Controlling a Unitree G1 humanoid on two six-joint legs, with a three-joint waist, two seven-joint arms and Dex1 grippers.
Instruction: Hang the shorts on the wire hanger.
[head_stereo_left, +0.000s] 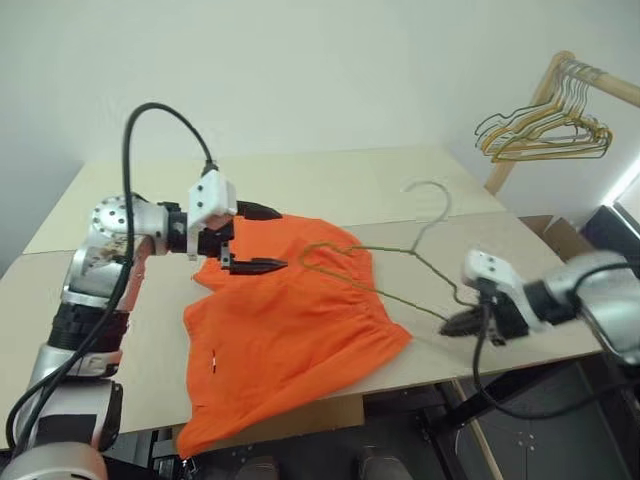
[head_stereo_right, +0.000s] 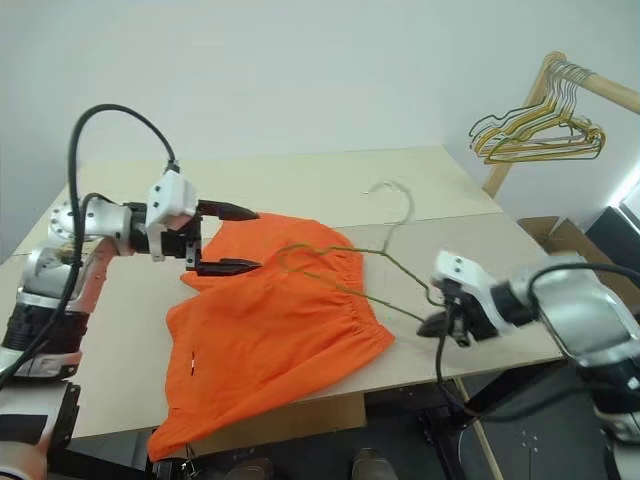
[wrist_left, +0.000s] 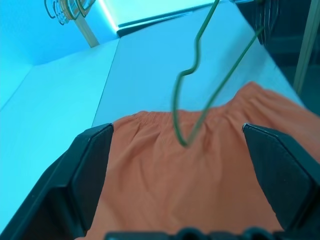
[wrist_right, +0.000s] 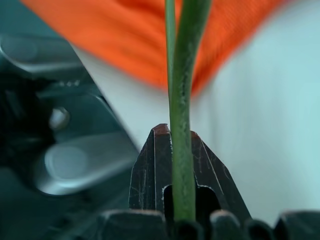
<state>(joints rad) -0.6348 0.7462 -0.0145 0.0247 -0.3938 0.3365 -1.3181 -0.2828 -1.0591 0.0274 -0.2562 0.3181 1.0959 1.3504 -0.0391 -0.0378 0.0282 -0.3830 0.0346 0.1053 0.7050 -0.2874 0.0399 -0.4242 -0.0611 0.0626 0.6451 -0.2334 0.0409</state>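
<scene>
One pair of shorts (head_stereo_left: 290, 320) lay on the pale table (head_stereo_left: 330, 185), one wire hanger (head_stereo_left: 400, 262) across its waistband. The left gripper (head_stereo_left: 252, 240) hovered wide over the shorts' far edge. The right gripper (head_stereo_left: 462, 322) pinched the hanger's end near the table edge. A bunch of hangers (head_stereo_left: 545, 135) hung on a wooden rack by the white wall

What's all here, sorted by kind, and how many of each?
Shorts, orange: 1
Wire hanger held by the right gripper, lying over the shorts: 1
Bunch of hangers on the wooden rail: 1 bunch, individual count unclear
Table: 1
Left gripper: 1
Total: 5
</scene>
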